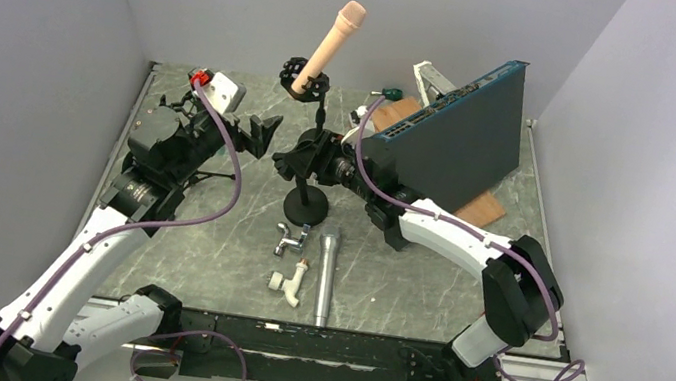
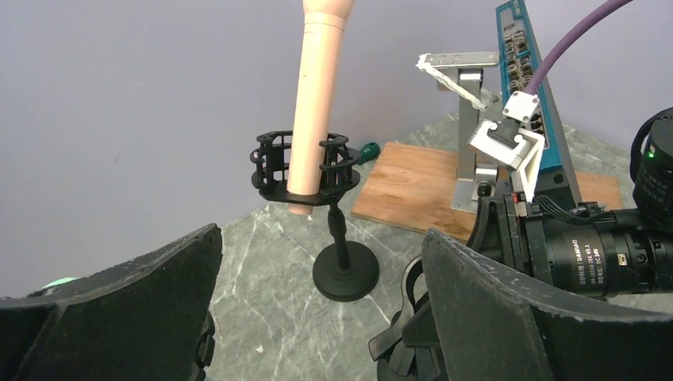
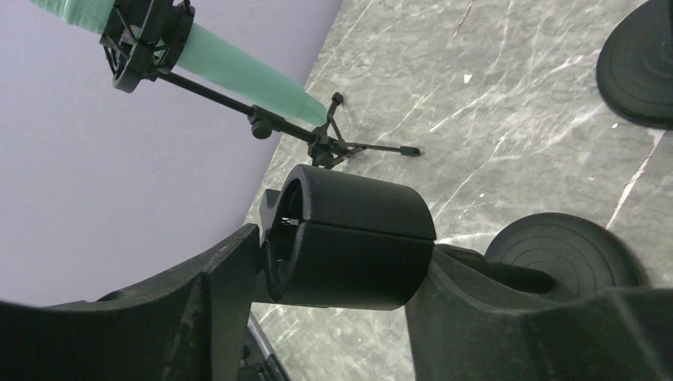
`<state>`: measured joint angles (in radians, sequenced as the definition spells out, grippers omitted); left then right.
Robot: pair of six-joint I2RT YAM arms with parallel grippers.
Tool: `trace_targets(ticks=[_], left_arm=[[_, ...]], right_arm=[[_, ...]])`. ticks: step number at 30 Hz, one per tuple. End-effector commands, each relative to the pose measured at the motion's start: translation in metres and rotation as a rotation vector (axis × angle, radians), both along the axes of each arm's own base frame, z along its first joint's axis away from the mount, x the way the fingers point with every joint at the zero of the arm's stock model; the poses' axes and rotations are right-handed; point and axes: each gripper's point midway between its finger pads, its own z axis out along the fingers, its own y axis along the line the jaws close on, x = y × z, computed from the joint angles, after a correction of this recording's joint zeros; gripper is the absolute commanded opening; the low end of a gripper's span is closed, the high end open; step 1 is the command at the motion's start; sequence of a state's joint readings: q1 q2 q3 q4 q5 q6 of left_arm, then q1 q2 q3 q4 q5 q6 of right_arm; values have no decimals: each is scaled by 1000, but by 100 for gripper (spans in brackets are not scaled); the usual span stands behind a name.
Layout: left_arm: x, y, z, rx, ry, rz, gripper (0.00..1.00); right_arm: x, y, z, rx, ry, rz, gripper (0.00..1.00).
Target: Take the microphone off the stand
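Observation:
A peach microphone (image 1: 331,43) stands upright in a black shock mount (image 1: 305,79) on a round-based stand; it also shows in the left wrist view (image 2: 317,95). My left gripper (image 1: 260,133) is open and empty, to the left of that stand and apart from it, and its jaws frame the stand's base (image 2: 345,271). My right gripper (image 1: 317,154) is opening around an empty black microphone clip (image 3: 353,238) of a second stand with a round base (image 1: 306,208). A silver microphone (image 1: 325,275) lies on the table in front.
A green microphone (image 3: 238,75) sits in a shock mount on a tripod stand (image 3: 333,147) at the left wall. A blue switch box (image 1: 454,132) leans on a wood board (image 1: 485,208) at the back right. Metal fittings (image 1: 292,236) and a white pipe piece (image 1: 290,284) lie near the silver microphone.

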<state>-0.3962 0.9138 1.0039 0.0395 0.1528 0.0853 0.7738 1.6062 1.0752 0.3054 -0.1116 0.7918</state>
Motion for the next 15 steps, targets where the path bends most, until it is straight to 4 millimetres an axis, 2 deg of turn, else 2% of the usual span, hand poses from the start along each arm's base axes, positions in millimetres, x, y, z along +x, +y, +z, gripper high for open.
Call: trace_targets(ticks=[1, 10, 15], left_arm=[[-1, -2, 11, -22, -27, -10, 99], [-3, -3, 13, -29, -26, -19, 99], [-1, -3, 11, -28, -21, -12, 99]], right_arm=[[-4, -43, -93, -357, 88, -18, 69], [-13, -46, -67, -343, 72, -11, 97], [-26, -49, -57, -358, 70, -12, 100]])
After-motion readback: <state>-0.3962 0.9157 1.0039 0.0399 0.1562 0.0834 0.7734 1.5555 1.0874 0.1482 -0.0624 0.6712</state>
